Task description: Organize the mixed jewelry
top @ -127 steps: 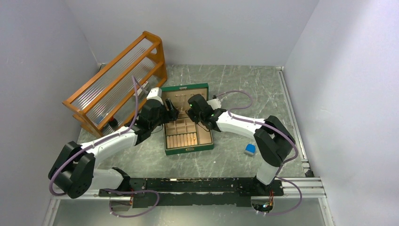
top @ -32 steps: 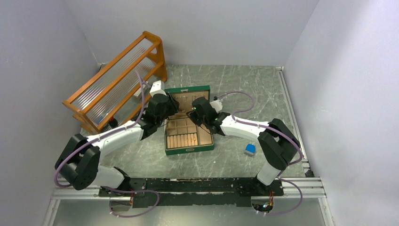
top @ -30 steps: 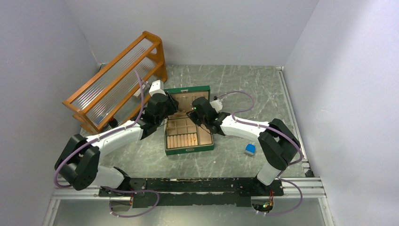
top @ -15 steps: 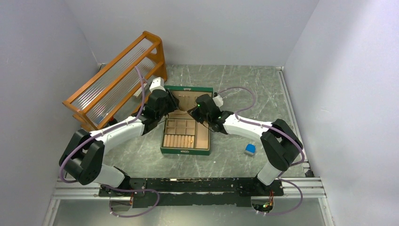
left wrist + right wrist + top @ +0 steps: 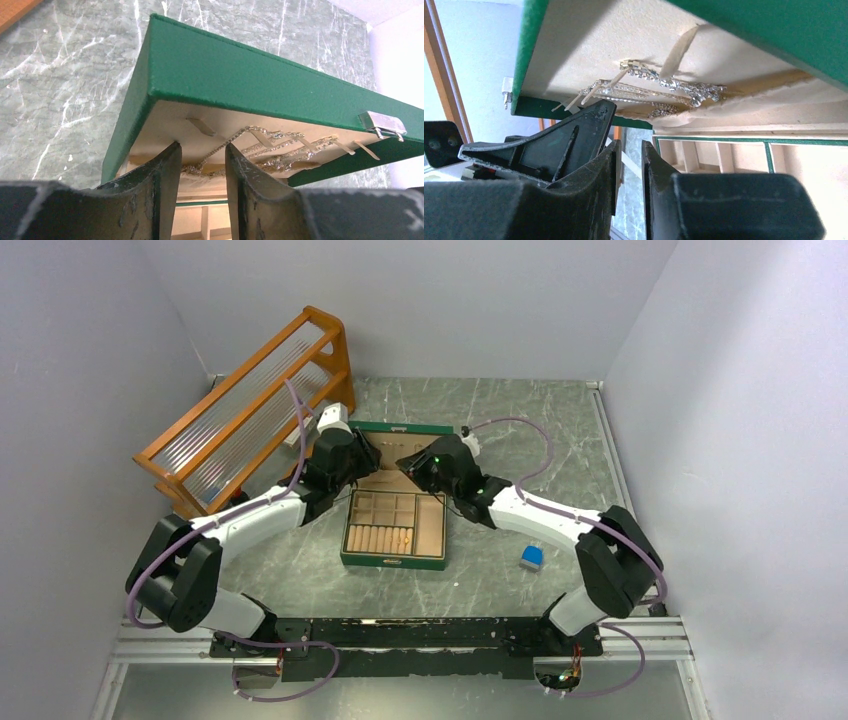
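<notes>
The green jewelry box [image 5: 392, 562] sits mid-table, its lid [image 5: 400, 428] standing open behind the beige compartments. Silvery-gold chains of the mixed jewelry [image 5: 265, 145] hang under straps on the lid's beige lining, and the chains [image 5: 664, 85] also show in the right wrist view. My left gripper [image 5: 202, 150] is open just below the lid's left edge, with nothing between its fingers. My right gripper [image 5: 629, 145] is open by a narrow gap under the lid's right side and holds nothing. From above, the left gripper [image 5: 366, 456] and right gripper [image 5: 407, 462] flank the lid.
A wooden rack [image 5: 250, 410] stands at the back left, close to the left arm. A small blue block [image 5: 531, 558] lies on the marble table right of the box. A metal latch [image 5: 382, 122] sticks out of the lid's front edge.
The lid has stayed open. The box turned slightly. The right gripper went from shut to open, and its arm rose.
</notes>
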Motion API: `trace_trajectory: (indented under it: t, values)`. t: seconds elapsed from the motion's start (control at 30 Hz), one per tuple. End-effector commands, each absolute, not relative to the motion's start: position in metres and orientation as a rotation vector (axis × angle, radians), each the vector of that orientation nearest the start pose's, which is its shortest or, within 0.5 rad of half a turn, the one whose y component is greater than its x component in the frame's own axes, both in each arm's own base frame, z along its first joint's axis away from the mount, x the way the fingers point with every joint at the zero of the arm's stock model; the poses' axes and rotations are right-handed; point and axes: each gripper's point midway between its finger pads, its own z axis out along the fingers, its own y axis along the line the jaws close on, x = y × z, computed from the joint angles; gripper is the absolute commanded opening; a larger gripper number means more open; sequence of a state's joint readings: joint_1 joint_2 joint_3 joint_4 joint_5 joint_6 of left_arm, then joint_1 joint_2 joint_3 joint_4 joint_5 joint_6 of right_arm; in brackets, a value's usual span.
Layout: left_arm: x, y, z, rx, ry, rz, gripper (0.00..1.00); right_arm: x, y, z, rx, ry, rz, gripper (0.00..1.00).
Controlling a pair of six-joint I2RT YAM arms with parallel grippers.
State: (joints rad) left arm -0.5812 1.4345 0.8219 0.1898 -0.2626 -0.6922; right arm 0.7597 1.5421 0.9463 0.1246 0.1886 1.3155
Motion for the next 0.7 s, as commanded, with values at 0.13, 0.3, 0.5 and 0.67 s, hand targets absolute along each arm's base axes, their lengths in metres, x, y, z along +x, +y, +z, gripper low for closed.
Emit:
trace_trajectory:
  t: [0.13,0.3,0.5,0.67]
  values:
    - [0.370,-0.224,0.183,-0.228,1.944,-0.645,0.49,0.330,0.304,0.199,0.556,2.001,1.034,0.27]
    - [0.355,-0.218,0.188,-0.179,1.955,-0.658,0.54,0.324,0.278,0.211,0.384,1.993,0.940,0.35]
    - [0.339,-0.210,0.203,-0.142,1.930,-0.682,0.63,0.318,0.245,0.212,0.257,2.032,0.806,0.45]
    - [0.326,-0.188,0.220,-0.136,1.919,-0.595,0.72,0.315,0.227,0.219,0.153,2.051,0.726,0.57]
